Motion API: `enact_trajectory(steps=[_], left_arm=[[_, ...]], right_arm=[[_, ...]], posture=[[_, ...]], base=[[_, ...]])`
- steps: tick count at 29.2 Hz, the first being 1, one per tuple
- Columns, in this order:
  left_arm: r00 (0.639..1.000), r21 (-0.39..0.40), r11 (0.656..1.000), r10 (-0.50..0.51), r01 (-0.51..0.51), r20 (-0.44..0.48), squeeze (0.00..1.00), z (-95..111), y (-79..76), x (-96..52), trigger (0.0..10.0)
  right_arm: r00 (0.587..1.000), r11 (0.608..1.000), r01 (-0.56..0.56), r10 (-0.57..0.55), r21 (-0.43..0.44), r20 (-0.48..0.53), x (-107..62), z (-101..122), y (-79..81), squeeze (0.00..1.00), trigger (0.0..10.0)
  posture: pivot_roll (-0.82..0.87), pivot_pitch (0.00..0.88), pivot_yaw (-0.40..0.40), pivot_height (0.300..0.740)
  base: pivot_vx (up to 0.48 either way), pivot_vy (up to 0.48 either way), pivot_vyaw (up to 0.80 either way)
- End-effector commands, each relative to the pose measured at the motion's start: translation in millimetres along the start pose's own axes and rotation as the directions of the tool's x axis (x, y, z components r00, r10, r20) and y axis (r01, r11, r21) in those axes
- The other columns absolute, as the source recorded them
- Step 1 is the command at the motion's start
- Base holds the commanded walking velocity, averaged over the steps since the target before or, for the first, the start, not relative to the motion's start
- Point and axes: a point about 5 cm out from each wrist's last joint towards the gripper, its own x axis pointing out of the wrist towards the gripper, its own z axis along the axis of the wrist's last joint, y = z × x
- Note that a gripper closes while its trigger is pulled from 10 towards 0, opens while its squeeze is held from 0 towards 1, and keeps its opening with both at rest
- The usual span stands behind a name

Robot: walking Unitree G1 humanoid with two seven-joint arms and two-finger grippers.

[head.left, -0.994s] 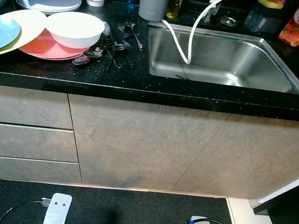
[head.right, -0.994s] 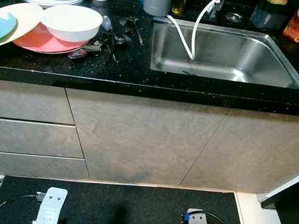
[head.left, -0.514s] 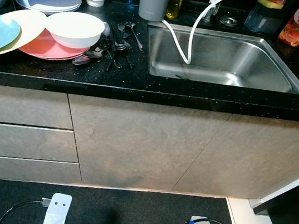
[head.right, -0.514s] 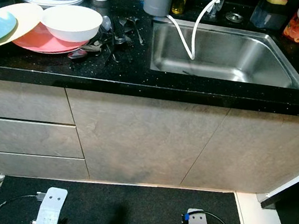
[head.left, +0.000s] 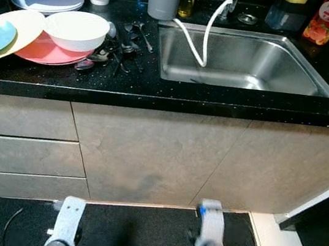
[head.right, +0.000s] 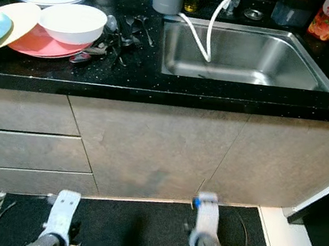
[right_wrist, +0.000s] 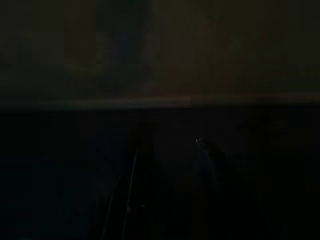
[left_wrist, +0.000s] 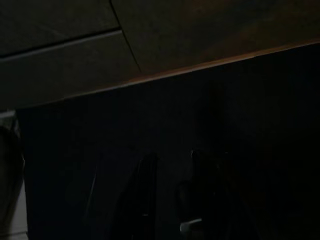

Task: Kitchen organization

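On the counter, left: white bowl [head.left: 76, 29] on a pink plate [head.left: 45, 51], cutlery [head.left: 121, 45] beside it.
Centre: steel sink [head.left: 241, 63] with white hose [head.left: 193, 37].
Left gripper [left_wrist: 170, 195]: low, fingers slightly apart, empty.
Right gripper [right_wrist: 170, 185]: low, too dark; cannot tell.

bowl [head.left: 76, 28] on plates [head.left: 36, 47] — left of sink [head.left: 239, 78] | hose [head.left: 196, 38] in sink
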Motion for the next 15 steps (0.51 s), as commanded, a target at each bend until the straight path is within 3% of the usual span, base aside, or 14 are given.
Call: enact_trajectory(steps=[1,3,4,9,13,14,15], left_arm=[[1.0,0.024,1.0,-0.003,0.003,0.003,0.0,-2,5.1,-1.9,10.0],[0.999,0.028,0.999,-0.021,0.02,0.028,0.0,4,4.3,-1.0,10.0],[0.998,0.046,0.998,-0.048,0.046,0.046,0.0,7,2.1,-0.7,10.0],[0.996,0.059,0.997,-0.059,0.056,0.059,0.0,10,0.6,-0.8,10.0],[0.996,0.048,0.998,-0.055,0.051,0.072,0.0,11,0.6,-2.2,10.0],[0.996,0.048,0.998,-0.055,0.051,0.072,0.0,11,0.6,-2.2,10.0],[0.996,0.049,0.997,-0.056,0.053,0.073,0.0,11,0.7,-2.6,10.0]], right_arm=[[0.995,0.995,-0.087,0.085,0.053,0.046,2.6,14,11.6,0.0,10.0],[0.969,0.974,-0.217,0.206,0.065,0.139,5.5,48,29.9,0.0,10.0],[0.93,0.946,-0.319,0.301,0.058,0.209,3.7,78,45.8,0.0,10.0],[0.883,0.91,-0.413,0.391,0.033,0.261,-2.2,106,61.1,0.0,10.0],[0.763,0.806,-0.59,0.574,-0.042,0.298,-21.6,137,87.7,0.0,10.0],[0.763,0.806,-0.59,0.574,-0.042,0.298,-21.6,137,87.7,0.0,10.0],[0.738,0.781,-0.623,0.604,-0.04,0.302,-26.0,140,91.3,0.0,10.0]], posture=[[0.04,0.248,0.014,0.74],[0.04,0.255,0.019,0.74],[0.04,0.263,0.021,0.74],[0.04,0.274,0.023,0.74],[0.05,0.287,0.026,0.74],[0.05,0.287,0.026,0.74],[0.05,0.286,0.026,0.74]], base=[[0.0,0.0,0.0],[0.0,0.0,0.0],[0.0,0.0,0.0],[0.0,0.0,0.0],[0.0,0.0,0.0],[0.0,0.0,0.0],[0.0,0.0,0.0]])
